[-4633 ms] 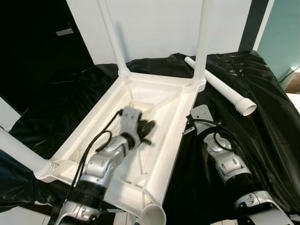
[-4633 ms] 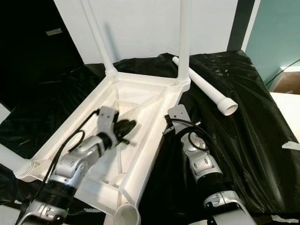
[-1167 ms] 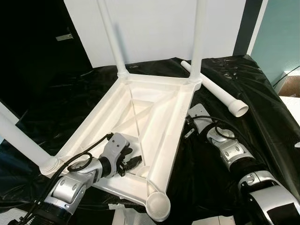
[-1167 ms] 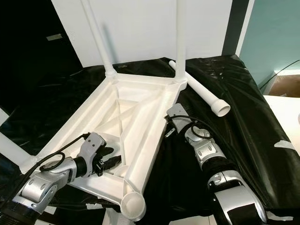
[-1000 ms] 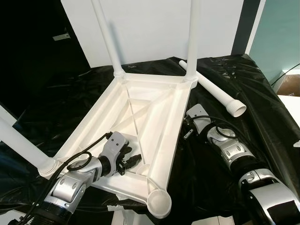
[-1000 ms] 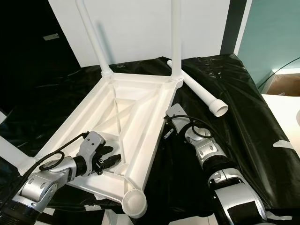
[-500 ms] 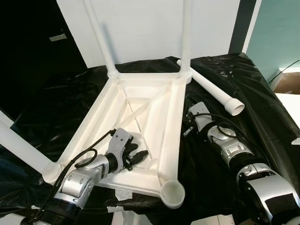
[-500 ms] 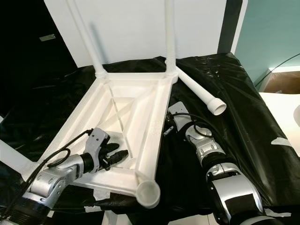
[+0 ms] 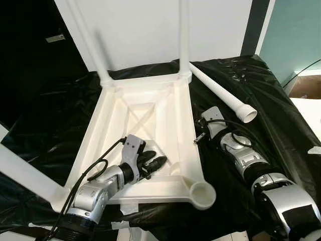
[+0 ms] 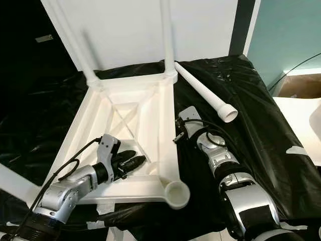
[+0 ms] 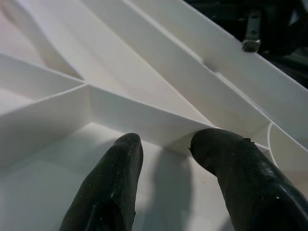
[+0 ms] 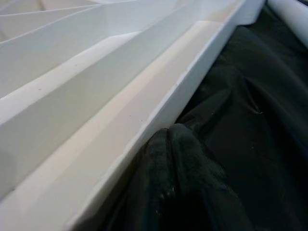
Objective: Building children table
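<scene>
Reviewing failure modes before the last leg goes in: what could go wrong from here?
1. The loose leg lies on slick black sheeting; it may roll when grabbed.
2. The left tool, open among the tabletop's ribs, could snag.
3. The empty socket lies close to the near edge; pressing there may shift the tabletop.

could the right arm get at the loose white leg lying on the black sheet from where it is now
Probably yes. The loose leg lies on the black sheet just beyond the right gripper, on the right of the upturned table, with nothing lying between them. The gripper sits low against the table's edge, so it would have to lift first.
</scene>
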Motion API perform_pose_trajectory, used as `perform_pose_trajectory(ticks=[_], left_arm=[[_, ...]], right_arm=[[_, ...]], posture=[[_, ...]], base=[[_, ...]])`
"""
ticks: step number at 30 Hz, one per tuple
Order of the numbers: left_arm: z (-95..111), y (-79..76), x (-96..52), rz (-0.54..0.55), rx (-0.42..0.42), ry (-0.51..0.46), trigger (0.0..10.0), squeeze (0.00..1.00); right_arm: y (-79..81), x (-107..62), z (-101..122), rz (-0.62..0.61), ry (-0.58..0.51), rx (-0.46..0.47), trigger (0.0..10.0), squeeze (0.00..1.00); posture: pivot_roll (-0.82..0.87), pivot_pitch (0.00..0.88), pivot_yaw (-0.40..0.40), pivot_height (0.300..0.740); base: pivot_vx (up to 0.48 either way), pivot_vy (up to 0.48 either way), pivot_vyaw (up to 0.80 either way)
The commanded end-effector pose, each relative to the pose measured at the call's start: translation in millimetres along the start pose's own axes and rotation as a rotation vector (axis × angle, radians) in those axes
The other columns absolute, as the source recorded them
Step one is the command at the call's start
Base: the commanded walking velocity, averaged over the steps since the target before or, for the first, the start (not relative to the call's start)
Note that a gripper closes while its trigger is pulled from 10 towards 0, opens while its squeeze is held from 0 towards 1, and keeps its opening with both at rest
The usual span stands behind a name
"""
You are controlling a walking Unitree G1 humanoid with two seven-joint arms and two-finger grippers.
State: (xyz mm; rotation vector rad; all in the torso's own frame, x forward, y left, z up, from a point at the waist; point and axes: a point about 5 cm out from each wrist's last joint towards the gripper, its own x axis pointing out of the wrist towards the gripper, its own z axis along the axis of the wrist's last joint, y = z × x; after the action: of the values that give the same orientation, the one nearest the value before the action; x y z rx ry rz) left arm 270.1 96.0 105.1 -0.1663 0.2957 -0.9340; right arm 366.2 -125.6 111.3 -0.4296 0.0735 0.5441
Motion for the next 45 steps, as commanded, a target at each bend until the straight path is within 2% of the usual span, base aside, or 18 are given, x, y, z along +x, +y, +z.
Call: perform_pose_trajectory(ticks=[1, 6, 13, 22, 25, 26, 28, 30, 31, 32, 33, 34, 35, 36, 37, 38, 40, 45], left_arm=[[28.5, -23.2, 16.2, -0.151, 0.081, -0.151, 10.0, 0.0], [50.3, -12.2, 10.6, -0.022, 0.1, -0.306, 10.0, 0.0], [62.4, -5.0, -0.7, 0.035, 0.169, -0.357, 10.0, 0.0], [65.0, -1.9, -2.6, 0.037, 0.224, -0.353, 10.0, 0.0], [67.4, -2.5, 0.6, 0.054, 0.207, -0.378, 10.0, 0.0], [69.8, -2.1, 2.9, 0.078, 0.195, -0.402, 10.0, 0.0], [69.8, -2.1, 2.9, 0.078, 0.195, -0.402, 10.0, 0.0], [74.0, 0.1, 6.9, 0.139, 0.166, -0.447, 10.0, 0.0], [74.0, 0.1, 6.9, 0.139, 0.166, -0.447, 10.0, 0.0], [74.1, -0.4, 9.0, 0.154, 0.152, -0.46, 10.0, 0.0], [71.4, -2.5, 11.8, 0.158, 0.139, -0.459, 10.0, 0.0], [71.4, -2.5, 11.8, 0.158, 0.139, -0.459, 10.0, 0.0], [68.5, -4.5, 13.7, 0.153, 0.132, -0.452, 10.0, 0.0], [65.6, -6.5, 15.1, 0.143, 0.127, -0.444, 10.0, 0.0], [65.6, -6.5, 15.1, 0.143, 0.127, -0.444, 10.0, 0.0], [62.7, -8.5, 16.6, 0.134, 0.121, -0.434, 10.0, 0.0], [62.7, -8.5, 16.6, 0.134, 0.121, -0.434, 10.0, 0.0], [58.0, -12.6, 20.3, 0.105, 0.112, -0.41, 10.0, 0.0]], right_arm=[[36.8, 17.3, 26.1, 0.131, -0.114, -0.034, 10.0, 0.0], [11.0, 6.6, 32.1, -0.129, -0.178, -0.021, 10.0, 0.0], [3.9, -9.0, 28.5, -0.313, -0.178, -0.013, 10.0, 0.0], [14.1, -16.6, 16.8, -0.305, -0.128, -0.011, 10.0, 0.0], [5.5, -22.6, 18.0, -0.365, -0.116, -0.003, 10.0, 0.0], [-5.5, -28.8, 20.5, -0.432, -0.108, -0.008, 10.0, 0.0], [-5.5, -28.8, 20.5, -0.432, -0.108, -0.008, 10.0, 0.0], [-26.4, -43.3, 24.3, -0.536, -0.076, -0.086, 10.0, 0.0], [-26.4, -43.3, 24.3, -0.536, -0.076, -0.086, 10.0, 0.0], [-35.9, -53.1, 25.6, -0.575, -0.057, -0.168, 10.0, 0.0], [-42.3, -65.2, 24.3, -0.598, -0.029, -0.271, 10.0, 0.37], [-42.3, -65.2, 24.3, -0.598, -0.029, -0.271, 10.0, 0.37], [-44.3, -73.2, 22.5, -0.603, -0.008, -0.337, 10.0, 0.69], [-44.5, -79.5, 19.4, -0.6, 0.011, -0.381, 10.0, 0.91], [-44.5, -79.5, 19.4, -0.6, 0.011, -0.381, 10.0, 0.91], [-44.3, -85.6, 14.3, -0.593, 0.038, -0.408, 10.0, 1.0], [-44.3, -85.6, 14.3, -0.593, 0.038, -0.408, 10.0, 1.0], [-47.3, -102.9, 8.2, -0.558, 0.142, -0.551, 10.0, 1.0]], posture=[[-0.02, 0.0, 0.1, 0.74], [-0.03, 0.0, 0.097, 0.74], [-0.05, 0.0, 0.102, 0.74], [-0.06, 0.0, 0.1, 0.74], [-0.06, 0.0, 0.1, 0.74], [-0.06, 0.0, 0.1, 0.74], [-0.06, 0.0, 0.1, 0.74], [-0.07, 0.0, 0.1, 0.74], [-0.07, 0.0, 0.1, 0.74], [-0.07, 0.0, 0.103, 0.74], [-0.08, 0.0, 0.103, 0.74], [-0.08, 0.0, 0.103, 0.74], [-0.08, 0.0, 0.103, 0.74], [-0.09, 0.0, 0.107, 0.74], [-0.09, 0.0, 0.107, 0.74], [-0.09, 0.0, 0.107, 0.74], [-0.09, 0.0, 0.107, 0.74], [-0.11, 0.0, 0.122, 0.74]], base=[[0.0, 0.0, 0.0], [0.0, 0.0, 0.0], [0.0, 0.0, 0.0], [0.0, 0.0, 0.0], [0.0, 0.0, 0.0], [0.0, 0.0, 0.0], [0.0, 0.0, 0.0], [0.0, 0.0, 0.0], [0.0, 0.0, 0.0], [0.0, 0.0, 0.0], [0.0, 0.0, 0.0], [0.0, 0.0, 0.0], [0.0, 0.0, 0.0], [0.0, 0.0, 0.0], [0.0, 0.0, 0.0], [0.0, 0.0, 0.0], [0.0, 0.0, 0.0], [0.0, 0.0, 0.0]])
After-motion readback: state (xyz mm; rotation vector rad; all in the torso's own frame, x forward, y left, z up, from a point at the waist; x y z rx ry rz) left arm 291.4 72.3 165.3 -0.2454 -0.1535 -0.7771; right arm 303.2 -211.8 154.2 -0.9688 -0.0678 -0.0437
